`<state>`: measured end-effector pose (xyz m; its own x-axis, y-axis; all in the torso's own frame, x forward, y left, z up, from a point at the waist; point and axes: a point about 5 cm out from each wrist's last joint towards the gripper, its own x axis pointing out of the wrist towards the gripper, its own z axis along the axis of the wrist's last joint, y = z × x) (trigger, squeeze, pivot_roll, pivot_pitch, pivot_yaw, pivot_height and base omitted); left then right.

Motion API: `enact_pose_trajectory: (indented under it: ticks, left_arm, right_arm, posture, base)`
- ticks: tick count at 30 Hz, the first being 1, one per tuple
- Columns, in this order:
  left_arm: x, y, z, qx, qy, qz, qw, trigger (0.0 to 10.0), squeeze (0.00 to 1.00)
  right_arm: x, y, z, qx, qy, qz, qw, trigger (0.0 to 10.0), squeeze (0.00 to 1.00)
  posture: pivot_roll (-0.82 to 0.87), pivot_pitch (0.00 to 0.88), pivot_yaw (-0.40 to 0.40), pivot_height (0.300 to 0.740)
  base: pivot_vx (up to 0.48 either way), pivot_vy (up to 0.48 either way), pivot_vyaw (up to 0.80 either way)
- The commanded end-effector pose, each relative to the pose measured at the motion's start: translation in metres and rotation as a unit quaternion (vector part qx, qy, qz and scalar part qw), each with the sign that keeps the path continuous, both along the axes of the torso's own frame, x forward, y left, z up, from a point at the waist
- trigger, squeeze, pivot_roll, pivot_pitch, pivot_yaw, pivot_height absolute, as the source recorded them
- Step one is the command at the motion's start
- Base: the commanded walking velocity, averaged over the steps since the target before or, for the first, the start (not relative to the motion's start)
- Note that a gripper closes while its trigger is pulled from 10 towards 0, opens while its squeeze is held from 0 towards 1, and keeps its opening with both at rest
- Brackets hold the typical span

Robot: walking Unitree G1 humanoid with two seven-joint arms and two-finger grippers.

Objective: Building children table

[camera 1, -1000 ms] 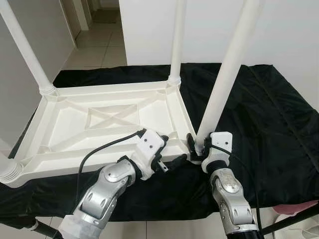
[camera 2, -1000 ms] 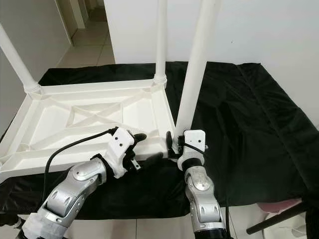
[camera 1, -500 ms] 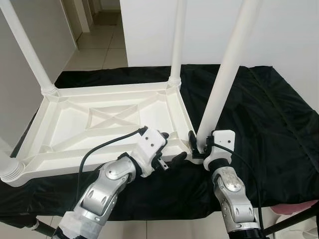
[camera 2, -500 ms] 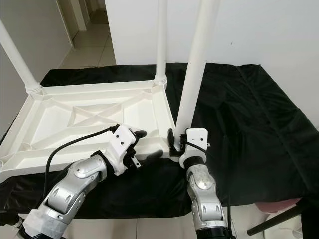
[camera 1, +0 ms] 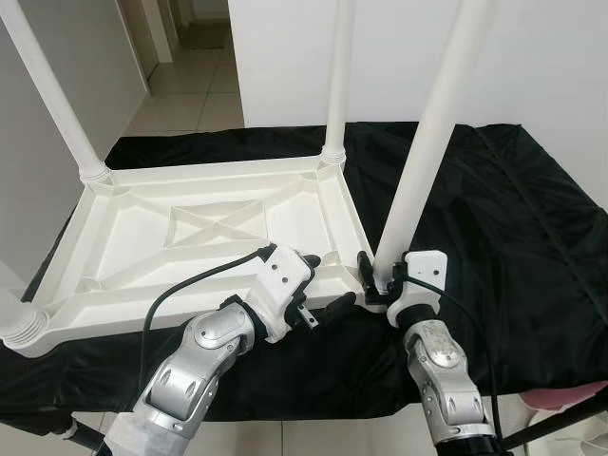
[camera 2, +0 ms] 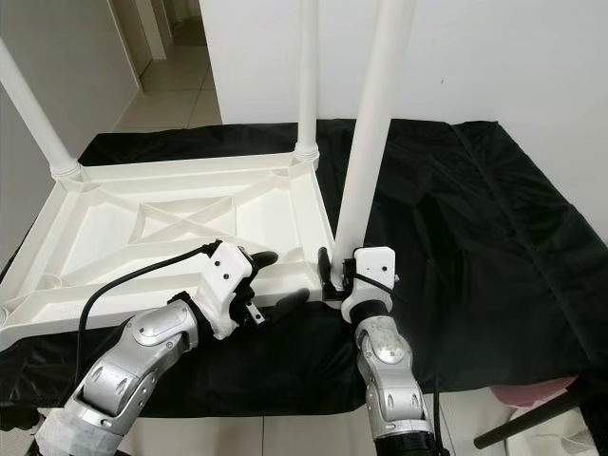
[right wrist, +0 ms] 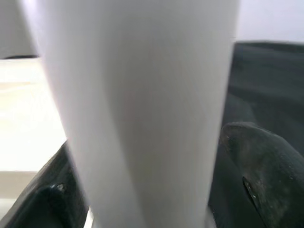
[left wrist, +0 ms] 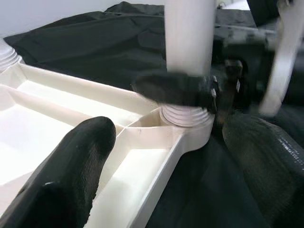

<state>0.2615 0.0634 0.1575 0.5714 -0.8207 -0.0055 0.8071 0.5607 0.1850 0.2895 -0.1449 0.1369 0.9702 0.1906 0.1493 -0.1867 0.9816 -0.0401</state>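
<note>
Inverted white children's table on the black-draped tabletop, four legs standing upward: right claw clamped on the near-right leg at its socket, left claw spread apart, straddling the adjacent frame rim.

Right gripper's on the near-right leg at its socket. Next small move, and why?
Probably twist the near-right leg further into its corner socket while the left gripper stays open, holding nothing. The right gripper clamps the leg just above the threaded collar, and the left straddles the rim, open.
</note>
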Motion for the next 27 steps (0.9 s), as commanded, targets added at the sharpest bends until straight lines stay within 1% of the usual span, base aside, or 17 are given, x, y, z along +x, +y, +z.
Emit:
enact_pose_trajectory:
  ticks: [1, 3, 4, 5, 6, 7, 9, 12, 14, 18, 19, 20, 22, 23, 24, 25, 27]
  left_arm:
    - [-0.008, -0.002, -0.003, 0.012, -0.004, -0.053, 0.998, 10.0, 0.00]
    - [-0.010, -0.002, -0.004, 0.014, -0.005, -0.062, 0.998, 10.0, 0.00]
    - [-0.013, -0.002, -0.006, 0.014, 0.004, -0.070, 0.997, 10.0, 0.00]
    - [-0.013, -0.002, -0.006, 0.014, 0.004, -0.070, 0.997, 10.0, 0.00]
    - [-0.016, -0.002, -0.008, 0.012, 0.016, -0.079, 0.997, 10.0, 0.00]
    - [-0.016, -0.002, -0.008, 0.012, 0.016, -0.079, 0.997, 10.0, 0.00]
    - [-0.020, 0.000, -0.011, 0.014, 0.025, -0.086, 0.996, 10.0, 0.00]
    - [-0.022, 0.001, -0.013, 0.019, 0.027, -0.087, 0.996, 10.0, 0.00]
    - [-0.025, 0.004, -0.015, 0.025, 0.029, -0.088, 0.995, 10.0, 0.00]
    - [-0.026, 0.005, -0.017, 0.028, 0.029, -0.088, 0.995, 10.0, 0.00]
    - [-0.026, 0.006, -0.018, 0.035, 0.026, -0.085, 0.995, 10.0, 0.00]
    - [-0.026, 0.007, -0.018, 0.039, 0.024, -0.084, 0.995, 10.0, 0.00]
    - [-0.026, 0.007, -0.018, 0.039, 0.024, -0.084, 0.995, 10.0, 0.00]
    - [-0.027, 0.008, -0.019, 0.041, 0.022, -0.083, 0.995, 10.0, 0.00]
    - [-0.027, 0.009, -0.019, 0.042, 0.021, -0.082, 0.995, 10.0, 0.00]
    - [-0.027, 0.009, -0.019, 0.042, 0.020, -0.082, 0.996, 10.0, 0.00]
    - [-0.026, 0.008, -0.018, 0.042, 0.018, -0.080, 0.996, 10.0, 0.00]
  right_arm:
    - [0.001, 0.000, 0.002, 0.005, -0.006, 0.020, 1.000, 10.0, 0.00]
    - [0.002, -0.001, 0.003, 0.003, -0.006, 0.032, 0.999, 10.0, 0.00]
    - [0.003, -0.001, 0.004, -0.005, -0.008, 0.049, 0.999, 10.0, 0.00]
    - [0.003, -0.001, 0.004, -0.005, -0.008, 0.049, 0.999, 10.0, 0.00]
    - [0.003, -0.001, 0.005, -0.015, -0.008, 0.072, 0.997, 10.0, 0.00]
    - [0.003, -0.001, 0.005, -0.015, -0.008, 0.072, 0.997, 10.0, 0.00]
    - [0.005, -0.001, 0.006, -0.032, -0.004, 0.118, 0.992, 10.0, 0.00]
    - [0.005, 0.000, 0.005, -0.039, 0.000, 0.139, 0.990, 10.0, 0.00]
    - [0.006, -0.001, 0.003, -0.054, 0.006, 0.172, 0.984, 10.0, 0.00]
    - [0.007, -0.002, 0.003, -0.065, 0.009, 0.185, 0.981, 10.0, 0.00]
    - [0.010, -0.004, 0.001, -0.084, 0.013, 0.198, 0.977, 9.8, 0.00]
    - [0.012, -0.005, 0.000, -0.096, 0.016, 0.209, 0.973, 8.7, 0.00]
    - [0.012, -0.005, 0.000, -0.096, 0.016, 0.209, 0.973, 8.7, 0.00]
    - [0.013, -0.006, -0.001, -0.104, 0.020, 0.217, 0.971, 4.6, 0.00]
    - [0.014, -0.008, -0.002, -0.112, 0.021, 0.221, 0.969, 3.9, 0.00]
    - [0.015, -0.010, -0.003, -0.114, 0.024, 0.223, 0.968, 0.0, 0.00]
    - [0.015, -0.013, -0.004, -0.118, 0.028, 0.224, 0.967, 0.0, 0.00]
  posture:
    - [-0.07, 0.017, 0.063, 0.740]
    - [-0.07, 0.017, 0.063, 0.740]
    - [-0.07, 0.010, 0.053, 0.740]
    - [-0.07, 0.010, 0.053, 0.740]
    - [-0.06, 0.010, 0.050, 0.740]
    - [-0.06, 0.010, 0.050, 0.740]
    - [-0.05, 0.009, 0.039, 0.740]
    - [-0.05, 0.008, 0.039, 0.740]
    - [-0.04, 0.005, 0.036, 0.740]
    - [-0.04, 0.006, 0.038, 0.740]
    - [-0.04, 0.011, 0.039, 0.740]
    - [-0.04, 0.012, 0.040, 0.740]
    - [-0.04, 0.012, 0.040, 0.740]
    - [-0.04, 0.013, 0.043, 0.740]
    - [-0.04, 0.012, 0.045, 0.740]
    - [-0.04, 0.010, 0.047, 0.740]
    - [-0.04, 0.011, 0.047, 0.740]
  base:
    - [0.000, 0.000, 0.00]
    - [0.000, 0.000, 0.00]
    - [0.000, 0.000, 0.00]
    - [0.000, 0.000, 0.00]
    - [0.000, 0.000, 0.00]
    - [0.000, 0.000, 0.00]
    - [0.000, 0.000, 0.00]
    - [0.000, 0.000, 0.00]
    - [0.000, 0.000, 0.00]
    - [0.000, 0.000, 0.00]
    - [0.000, 0.000, 0.00]
    - [0.000, 0.000, 0.00]
    - [0.000, 0.000, 0.00]
    - [0.000, 0.000, 0.00]
    - [0.000, 0.000, 0.00]
    - [0.000, 0.000, 0.00]
    - [0.000, 0.000, 0.00]
